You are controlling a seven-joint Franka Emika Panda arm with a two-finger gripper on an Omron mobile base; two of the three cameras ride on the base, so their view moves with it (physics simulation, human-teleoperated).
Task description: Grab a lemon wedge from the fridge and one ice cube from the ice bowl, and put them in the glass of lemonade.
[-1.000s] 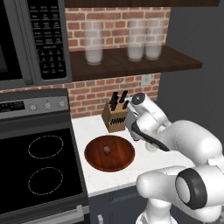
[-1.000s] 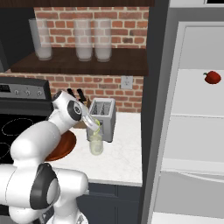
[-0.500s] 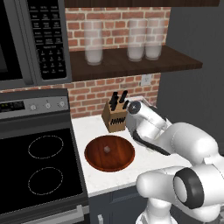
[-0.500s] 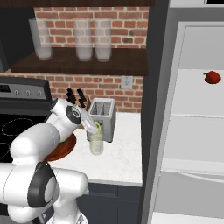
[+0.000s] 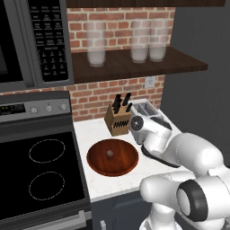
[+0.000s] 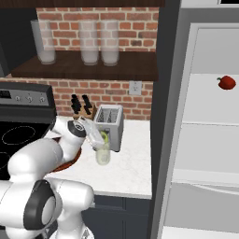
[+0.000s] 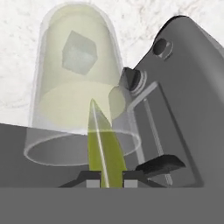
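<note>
The claw (image 7: 105,180) has lowered the lemon wedge (image 7: 105,155) to the glass of lemonade (image 7: 78,87).

We note a white speckled worktop (image 5: 117,183) set against a red brick wall (image 5: 119,28). At its back stands a wooden knife block (image 5: 117,123) with dark handles sticking up, and just beside it a silver two-slot toaster (image 6: 109,123). A white wall outlet (image 6: 135,87) sits in the brick above the toaster. Over these runs a dark wooden shelf (image 5: 134,66) carrying three tall frosted glasses (image 5: 95,43), one apart from the other two. Left of the worktop we see a black stove (image 5: 36,177) with ring outlines on its cooktop, and above it a dark microwave (image 5: 33,42) with a button panel. A small round red fruit (image 6: 226,82) rests on a white shelf.
</note>
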